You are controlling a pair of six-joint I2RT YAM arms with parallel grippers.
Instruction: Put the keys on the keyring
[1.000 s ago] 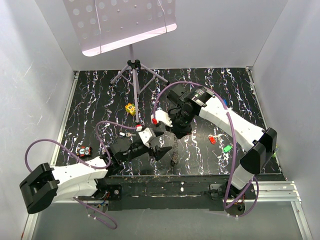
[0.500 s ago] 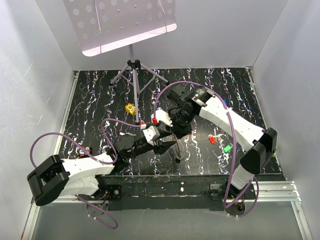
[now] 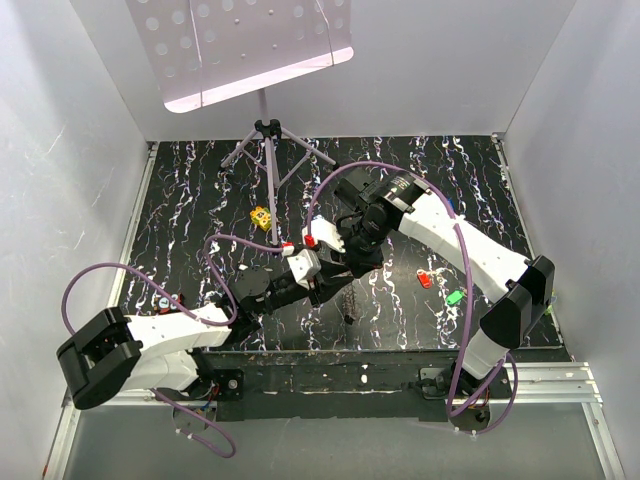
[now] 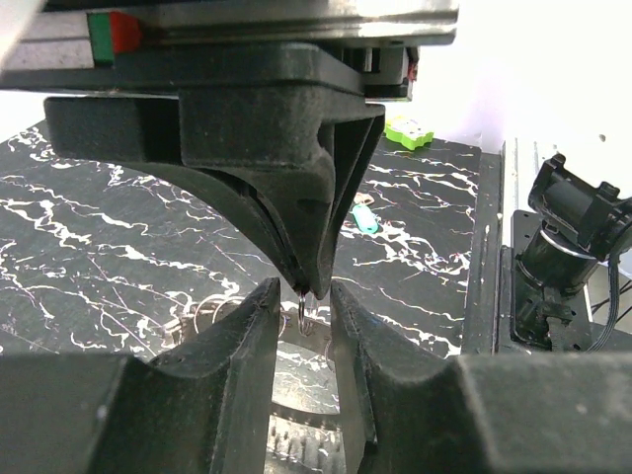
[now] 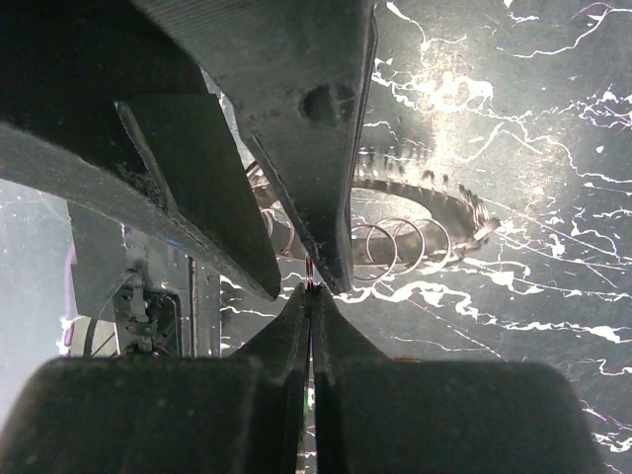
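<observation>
Right gripper (image 5: 311,293) fingers pressed shut, pinching top of small wire keyring (image 4: 308,306), which hangs below its fingertips. Left gripper (image 4: 304,291) fingers narrowly apart, one each side of keyring, gap visible both sides, not gripping. Red key (image 3: 424,279) and green key (image 3: 455,297) flat on marbled table (image 3: 200,190), well right of keyring in top view, not on it. Yellow dotted block (image 3: 261,216) left of and beyond keyring

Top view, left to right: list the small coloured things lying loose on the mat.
red-and-blue piece → yellow block → red key → green key
</observation>
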